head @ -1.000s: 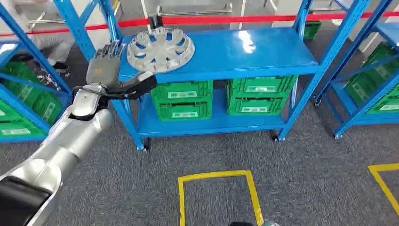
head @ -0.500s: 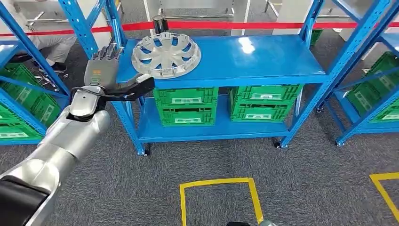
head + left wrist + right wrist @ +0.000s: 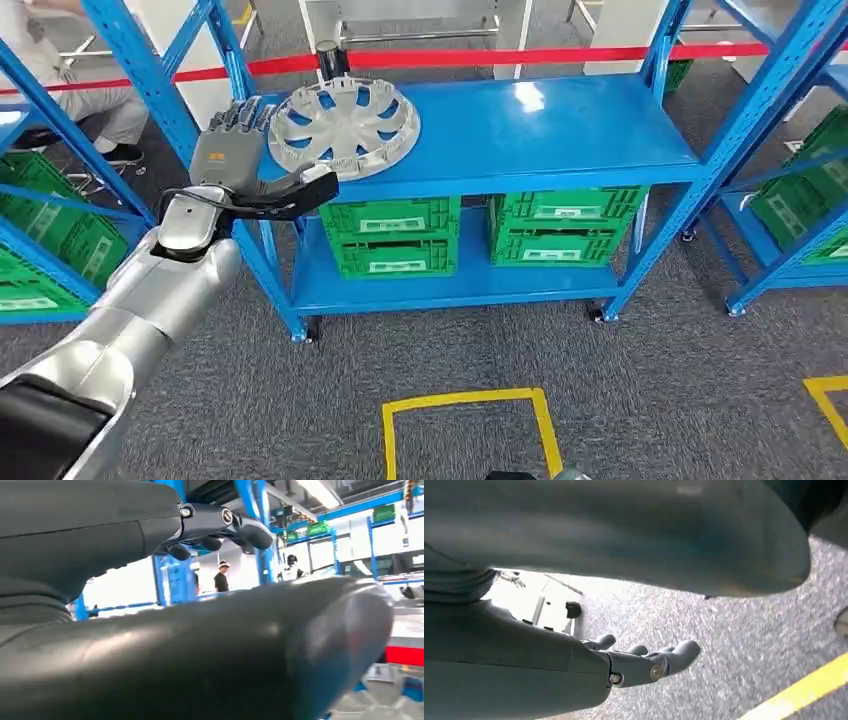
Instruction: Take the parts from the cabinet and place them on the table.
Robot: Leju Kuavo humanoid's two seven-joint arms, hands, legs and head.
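- My left hand is raised at the left front corner of the blue cabinet, fingers spread and straight, thumb stretched out along the shelf's front edge, holding nothing.
- The silver wheel cover lies flat on the top shelf near its left end, just beside my fingertips; I cannot tell whether they touch its rim.
- A blue upright post of the cabinet stands right behind my hand, and a small dark cylinder sits at the shelf's back edge behind the wheel cover.
- In the right wrist view my right hand hangs over the floor, fingers loosely apart and empty.
- On the lower shelf I see stacked green crates, two stacks side by side.
- More blue racks with green crates flank both sides; a red barrier tape runs behind.
- A seated person is at the far left.
- The floor is grey carpet marked with a yellow tape square.
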